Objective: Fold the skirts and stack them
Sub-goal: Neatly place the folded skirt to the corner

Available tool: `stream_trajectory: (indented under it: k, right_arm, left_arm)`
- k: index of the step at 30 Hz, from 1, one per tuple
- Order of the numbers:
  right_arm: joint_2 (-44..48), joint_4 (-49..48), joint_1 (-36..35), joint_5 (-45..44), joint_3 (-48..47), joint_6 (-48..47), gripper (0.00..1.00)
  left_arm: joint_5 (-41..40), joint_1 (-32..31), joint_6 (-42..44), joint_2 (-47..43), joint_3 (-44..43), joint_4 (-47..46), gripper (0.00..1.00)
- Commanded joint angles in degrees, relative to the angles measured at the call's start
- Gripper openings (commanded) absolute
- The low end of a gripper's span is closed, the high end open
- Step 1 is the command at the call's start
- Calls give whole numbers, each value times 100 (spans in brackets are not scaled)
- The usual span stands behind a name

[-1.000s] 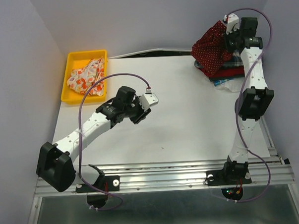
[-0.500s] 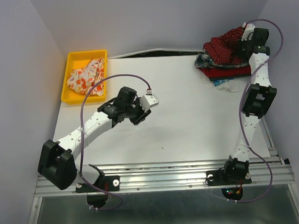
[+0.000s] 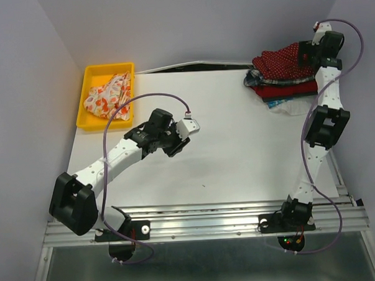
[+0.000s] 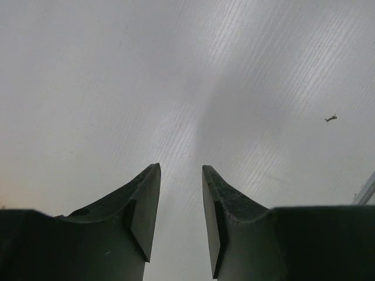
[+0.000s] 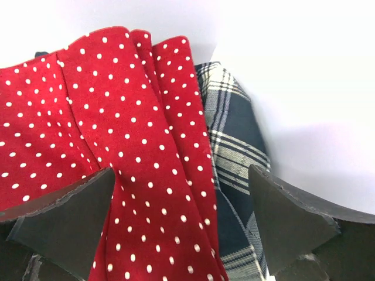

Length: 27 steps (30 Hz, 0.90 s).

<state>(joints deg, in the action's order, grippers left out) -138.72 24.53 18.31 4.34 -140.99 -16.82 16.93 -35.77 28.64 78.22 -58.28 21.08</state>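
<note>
The dark red skirt with white dots [image 3: 282,61] lies on top of a pile at the back right of the table. Under it are the plaid skirt [image 3: 283,80] and a plain red skirt [image 3: 294,89]. My right gripper [image 3: 306,51] hovers at the pile's right end, open wide. In the right wrist view the gripper [image 5: 181,181] stands open over the dotted skirt [image 5: 117,117], with the plaid skirt [image 5: 234,158] beside it. The cream skirt with orange blobs [image 3: 107,94] is bunched in the yellow tray [image 3: 88,73]. My left gripper [image 3: 177,146] [image 4: 181,175] hangs low over bare table, open and empty.
The yellow tray sits at the back left corner. A pale blue-white edge [image 3: 282,103] sticks out under the pile. Walls close in on the left, back and right. The arm bases and a metal rail [image 3: 203,224] run along the near edge.
The right gripper has opened and let go of the dotted skirt, which has dropped from a raised bunch onto the pile. The right arm has swung to the right. The left arm is unmoved.
</note>
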Motion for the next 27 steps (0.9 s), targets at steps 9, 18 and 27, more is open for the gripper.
stream_trajectory:
  k: [9, 18, 27]
  right_arm:
    - [1364, -485, -20, 295, 1073, -278, 100]
    - [2347, -362, -20, 1042, 2380, 845, 100]
    - [3043, -84, -20, 1912, 2929, 1672, 98]
  left_arm:
    - [56, 0, -104, -219, -105, -157, 45]
    - [301, 26, -298, -394, 27, -324, 45]
    - [1005, 648, -1095, -878, 238, -710, 45]
